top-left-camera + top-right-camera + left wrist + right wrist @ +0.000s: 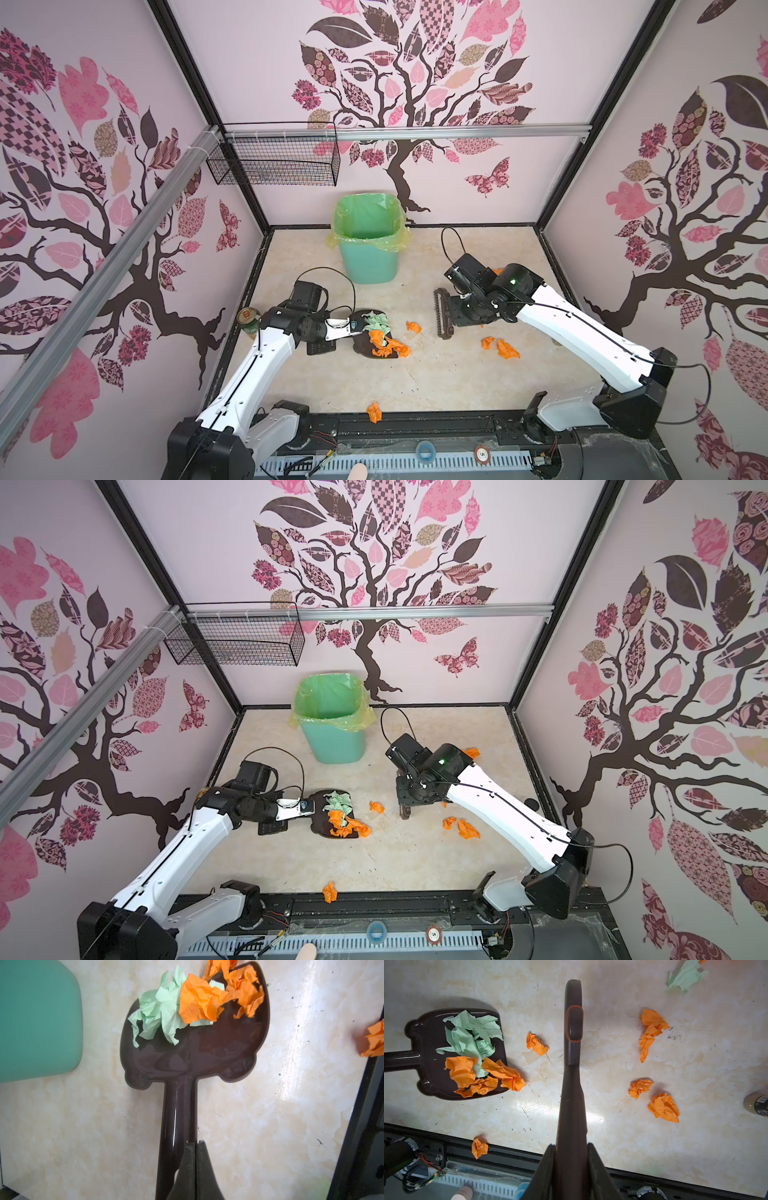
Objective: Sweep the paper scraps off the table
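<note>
My left gripper (195, 1144) is shut on nothing, above the handle of a dark brown dustpan (207, 1051) lying flat on the table (419, 378). Orange and mint paper scraps (384, 338) are piled on the pan. My right gripper (572, 1146) is shut on a dark brush (572, 1047), whose toothed head (440, 313) hangs above the table right of the pan. Loose orange scraps lie between pan and brush (413, 327), right of the brush (508, 349), at the front edge (374, 412) and behind the right arm (471, 753). A mint scrap (686, 974) shows in the right wrist view.
A mint-green bin (368, 257) with a yellow-green liner stands at the back, behind the dustpan. A can (248, 320) stands by the left wall beside my left arm. A small bottle (757, 1104) stands near the right wall. A black slotted rail (415, 428) borders the front.
</note>
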You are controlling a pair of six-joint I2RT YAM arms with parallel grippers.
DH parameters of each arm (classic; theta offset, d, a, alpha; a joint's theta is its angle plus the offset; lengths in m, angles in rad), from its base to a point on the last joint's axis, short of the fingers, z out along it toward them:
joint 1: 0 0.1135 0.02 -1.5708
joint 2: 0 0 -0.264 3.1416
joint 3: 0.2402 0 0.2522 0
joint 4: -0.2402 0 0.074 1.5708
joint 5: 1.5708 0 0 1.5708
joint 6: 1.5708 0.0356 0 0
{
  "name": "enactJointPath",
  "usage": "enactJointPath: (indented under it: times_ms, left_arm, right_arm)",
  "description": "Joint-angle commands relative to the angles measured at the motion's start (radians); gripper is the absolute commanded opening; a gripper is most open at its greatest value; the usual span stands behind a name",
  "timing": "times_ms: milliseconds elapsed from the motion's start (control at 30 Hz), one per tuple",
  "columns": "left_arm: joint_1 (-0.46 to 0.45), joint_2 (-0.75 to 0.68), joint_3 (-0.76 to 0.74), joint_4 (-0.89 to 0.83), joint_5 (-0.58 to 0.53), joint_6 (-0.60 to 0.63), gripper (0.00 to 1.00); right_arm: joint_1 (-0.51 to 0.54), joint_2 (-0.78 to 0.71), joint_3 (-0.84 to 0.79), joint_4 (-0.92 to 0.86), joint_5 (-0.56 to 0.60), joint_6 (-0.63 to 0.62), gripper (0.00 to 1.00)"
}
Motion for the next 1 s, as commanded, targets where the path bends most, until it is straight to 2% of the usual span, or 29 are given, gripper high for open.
enactJointPath:
  times_ms: [0, 200, 667, 967]
  left_arm:
    - [0.028, -0.021, 0.062, -0.053, 0.067, 0.017, 0.00]
    - [0.042, -0.002, 0.038, -0.052, 0.064, 0.032, 0.00]
    - [0.049, 0.117, -0.184, 0.134, 0.005, 0.084, 0.00]
    - [0.054, 0.182, -0.228, 0.212, 0.003, 0.089, 0.00]
  right_arm:
    - [-0.003, -0.035, 0.008, 0.027, 0.012, 0.006, 0.00]
    - [-0.004, -0.038, 0.001, 0.038, -0.005, 0.008, 0.00]
    - [-0.003, -0.019, -0.006, 0.064, -0.034, -0.011, 0.00]
    - [-0.003, -0.016, -0.016, 0.082, -0.044, -0.018, 0.00]
